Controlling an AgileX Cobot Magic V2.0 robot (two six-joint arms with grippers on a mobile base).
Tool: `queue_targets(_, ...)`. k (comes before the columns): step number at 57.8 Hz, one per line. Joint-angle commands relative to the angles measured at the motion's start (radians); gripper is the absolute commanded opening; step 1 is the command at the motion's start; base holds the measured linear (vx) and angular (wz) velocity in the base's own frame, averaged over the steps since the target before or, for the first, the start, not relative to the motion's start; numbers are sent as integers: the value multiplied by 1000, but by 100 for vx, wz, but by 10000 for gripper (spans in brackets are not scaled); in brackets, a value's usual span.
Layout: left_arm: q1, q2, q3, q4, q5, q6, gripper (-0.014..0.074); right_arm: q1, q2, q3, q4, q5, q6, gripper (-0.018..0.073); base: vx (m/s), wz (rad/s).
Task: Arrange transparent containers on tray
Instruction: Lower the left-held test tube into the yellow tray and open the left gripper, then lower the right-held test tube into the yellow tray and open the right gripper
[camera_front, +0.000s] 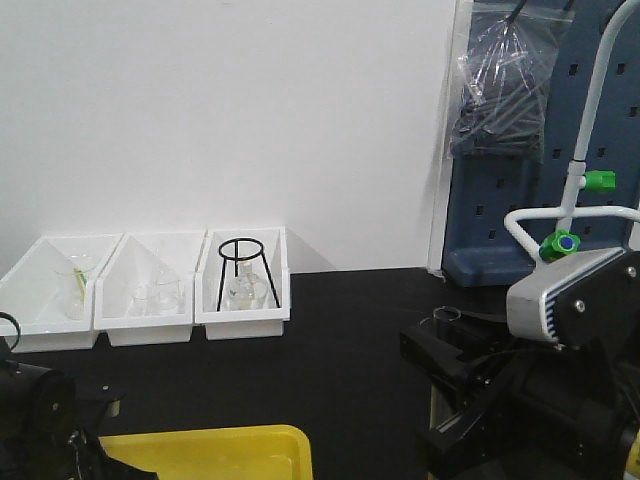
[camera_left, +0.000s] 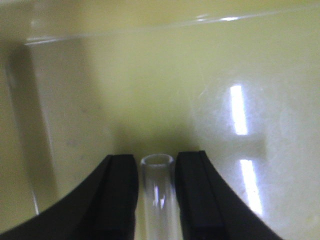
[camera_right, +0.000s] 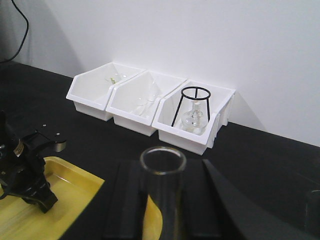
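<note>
A black worktop (camera_front: 350, 330) carries the yellow tray (camera_front: 250, 442). Over it the left hand (camera_left: 156, 165) clamps one test tube (camera_left: 159, 202) crosswise between its fingers (camera_left: 120, 200), mouth out to one side. Beside it the right hand (camera_right: 162, 167) clamps another test tube (camera_right: 163, 210), mouth up.

Clear open tube (camera_left: 157, 197) over yellow tray (camera_front: 250, 442); 2nd tube (camera_right: 163, 190) nr tray.

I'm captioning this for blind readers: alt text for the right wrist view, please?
A clear test tube sits between the right gripper's black fingers, close to the camera. Beyond it, the left arm reaches over a yellow tray on a black table, and three white bins line the white wall.
</note>
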Motion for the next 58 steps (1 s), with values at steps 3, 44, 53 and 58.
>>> queue_targets(3, -6, -61, -55, 27, -5, -5, 383, -3, -21, -32, 1, -68, -1, -11, 0, 0)
queue_targets(44, -6, -625, -331, 106, -1, -2, 383, 85, 348, -230, 12, 262, 199, -11, 0, 0)
queue_targets(53, -6, -671, -331, 133, 24, -2, 383, 163, 494, -410, 39, 461, 175, -11, 0, 0)
queue_targets(58, -6, -674, -331, 133, 45, -2, 383, 175, 563, -472, 112, 477, 159, -11, 0, 0)
